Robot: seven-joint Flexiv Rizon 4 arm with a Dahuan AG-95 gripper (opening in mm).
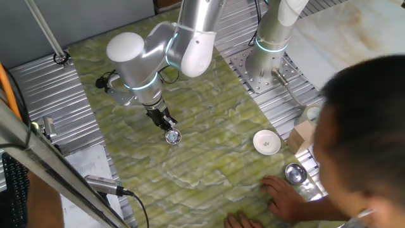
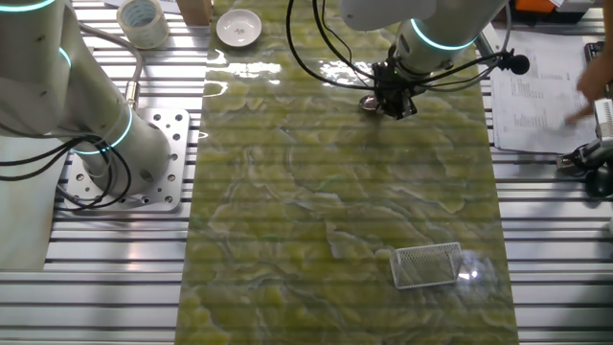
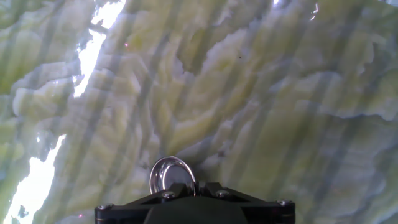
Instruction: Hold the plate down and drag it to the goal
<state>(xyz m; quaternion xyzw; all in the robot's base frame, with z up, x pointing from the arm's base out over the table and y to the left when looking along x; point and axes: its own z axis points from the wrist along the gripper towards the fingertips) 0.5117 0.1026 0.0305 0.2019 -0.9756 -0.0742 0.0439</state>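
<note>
- Step in hand, as I judge it: pressing down. The end effector [image 1: 166, 122] sits just above and left of centre in one fixed view, its tips on or at the near rim of the plate [image 1: 173, 136].
- End effector state: closed. In the hand view its black body shows along the bottom edge, with the plate [image 3: 171, 176] just above it.
- Actual contact pressure cannot be confirmed from any view.
- The goal [image 2: 427, 265] lies lower right in the other fixed view, well apart from the plate [image 2: 370, 103] at upper centre.
- Next move, by my reading: keep downward force steady and drag diagonally toward the lower right of that view, entering the frame by its open side; which side is open is hard to tell here.
- Risk: smooth glossy cloth, so the plate could slip out from under the tips.
- Table [image 2: 335, 192]: green-yellow marbled sheet over ribbed metal, glare patches.
- Room: second arm's base [image 2: 96, 144] at upper right; white dish [image 1: 266, 142], steel bowl [image 1: 294, 172], and a person's hand [image 1: 281, 193] lower right in one fixed view.
</note>
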